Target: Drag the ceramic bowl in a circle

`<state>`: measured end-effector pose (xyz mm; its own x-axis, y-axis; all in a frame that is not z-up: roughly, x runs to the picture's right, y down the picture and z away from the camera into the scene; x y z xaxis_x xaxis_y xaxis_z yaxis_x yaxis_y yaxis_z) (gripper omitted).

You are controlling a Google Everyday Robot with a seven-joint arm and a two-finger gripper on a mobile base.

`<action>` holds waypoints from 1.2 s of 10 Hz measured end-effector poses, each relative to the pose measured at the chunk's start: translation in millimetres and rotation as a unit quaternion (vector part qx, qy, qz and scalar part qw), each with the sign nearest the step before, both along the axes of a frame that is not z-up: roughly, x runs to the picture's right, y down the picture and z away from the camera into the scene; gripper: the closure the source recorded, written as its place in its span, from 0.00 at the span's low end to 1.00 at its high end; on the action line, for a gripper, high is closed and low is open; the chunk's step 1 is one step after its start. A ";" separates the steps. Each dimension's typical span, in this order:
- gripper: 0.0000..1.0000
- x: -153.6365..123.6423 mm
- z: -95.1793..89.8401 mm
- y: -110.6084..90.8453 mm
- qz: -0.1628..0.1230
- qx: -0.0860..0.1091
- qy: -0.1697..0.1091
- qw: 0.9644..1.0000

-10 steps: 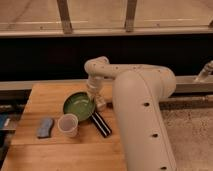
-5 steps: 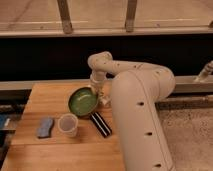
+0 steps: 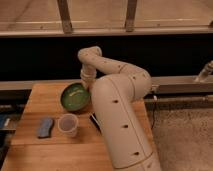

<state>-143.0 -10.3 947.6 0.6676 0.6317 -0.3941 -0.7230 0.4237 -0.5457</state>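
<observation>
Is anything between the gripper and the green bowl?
Nothing visible; the gripper sits at the ceramic bowl, by its right rim. The plastic cup close in front might block a wide circle.

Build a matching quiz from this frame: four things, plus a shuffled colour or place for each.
Things:
1. ceramic bowl
2. plastic cup
3. flat pad
4. gripper

Colour or place:
A. translucent white, just in front of the bowl
B. at the bowl's right rim, below the arm's wrist
C. glossy green
D. blue, beside the cup

Pairs: 1-C, 2-A, 3-D, 4-B
</observation>
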 end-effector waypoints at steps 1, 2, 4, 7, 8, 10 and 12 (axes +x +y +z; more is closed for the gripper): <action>1.00 -22.4 -7.6 7.1 -0.022 -0.003 -0.022 0.999; 1.00 -34.1 -14.9 13.7 -0.036 -0.006 -0.036 0.999; 1.00 -57.9 -34.4 37.6 -0.069 -0.014 -0.061 0.996; 1.00 -47.6 -56.2 61.7 -0.071 -0.022 -0.054 0.996; 1.00 -30.3 -62.1 65.2 -0.059 -0.021 -0.040 0.997; 1.00 13.3 -66.4 62.1 -0.031 -0.015 -0.010 0.999; 1.00 51.0 -57.7 44.7 0.004 -0.006 0.020 1.000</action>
<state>-92.0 34.4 889.9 0.6458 0.6320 -0.4284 -0.7480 0.4112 -0.5210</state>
